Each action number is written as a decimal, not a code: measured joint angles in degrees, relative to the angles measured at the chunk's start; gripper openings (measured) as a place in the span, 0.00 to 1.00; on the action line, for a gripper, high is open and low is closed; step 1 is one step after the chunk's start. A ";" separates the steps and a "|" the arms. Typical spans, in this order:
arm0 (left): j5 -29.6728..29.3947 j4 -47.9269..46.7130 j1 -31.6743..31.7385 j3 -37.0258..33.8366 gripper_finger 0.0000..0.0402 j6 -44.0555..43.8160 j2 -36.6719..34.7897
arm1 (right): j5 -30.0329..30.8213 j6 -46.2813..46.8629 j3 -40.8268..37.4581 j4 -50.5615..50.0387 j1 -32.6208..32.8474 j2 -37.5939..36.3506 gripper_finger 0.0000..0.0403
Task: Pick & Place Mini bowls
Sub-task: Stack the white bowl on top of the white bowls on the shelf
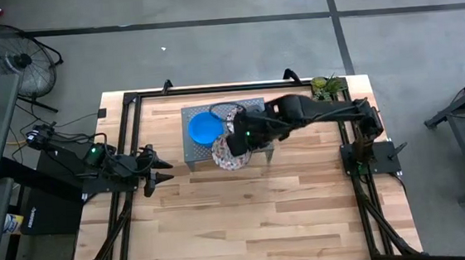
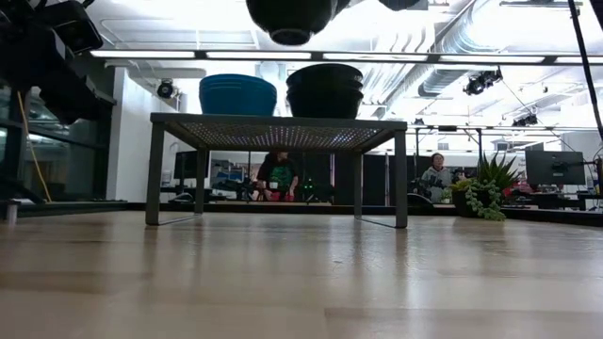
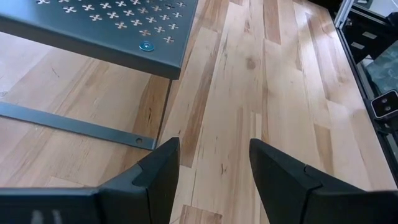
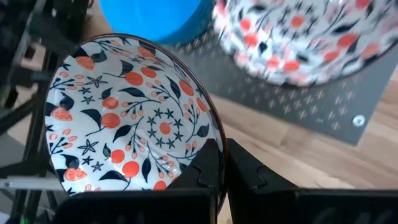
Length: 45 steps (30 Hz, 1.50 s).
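A grey perforated stand [image 1: 197,153] stands on the table. On it sit a stack of blue mini bowls [image 1: 203,130] [image 2: 237,94] and a stack of floral mini bowls [image 4: 292,37], which shows dark in the low view [image 2: 325,91]. My right gripper [image 1: 235,146] [image 4: 222,163] reaches over the stand's near edge, shut on one floral bowl [image 1: 229,154] [image 4: 134,118]. My left gripper [image 1: 157,169] [image 3: 214,168] waits open, low over the table to the left of the stand. My right gripper pinches the floral bowl by its rim [image 4: 211,149], one finger inside the bowl and one outside. It comes slanting down from the table's right. The bowl is lifted clear, above the level of the stand top [image 2: 290,19], with its opening facing up.
A small green plant [image 1: 326,83] stands at the table's far right corner. A black frame [image 1: 130,101] runs around the table edges. Bare wood [image 1: 255,211] lies on the near side of the stand. People [image 2: 435,174] sit in the room beyond.
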 joint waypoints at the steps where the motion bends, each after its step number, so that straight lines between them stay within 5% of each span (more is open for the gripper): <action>1: -0.01 0.05 -0.01 0.00 0.47 -0.01 0.00 | 0.10 -0.36 0.00 -0.02 -0.77 -0.03 0.00; 22: 0.00 0.01 0.00 0.00 0.47 -0.01 0.00 | -3.44 -5.94 0.00 -2.65 -14.77 -0.44 0.00; 45: 0.00 0.01 -0.02 0.00 0.47 0.01 0.00 | 1.43 -3.24 0.00 -7.85 -15.45 -0.37 0.00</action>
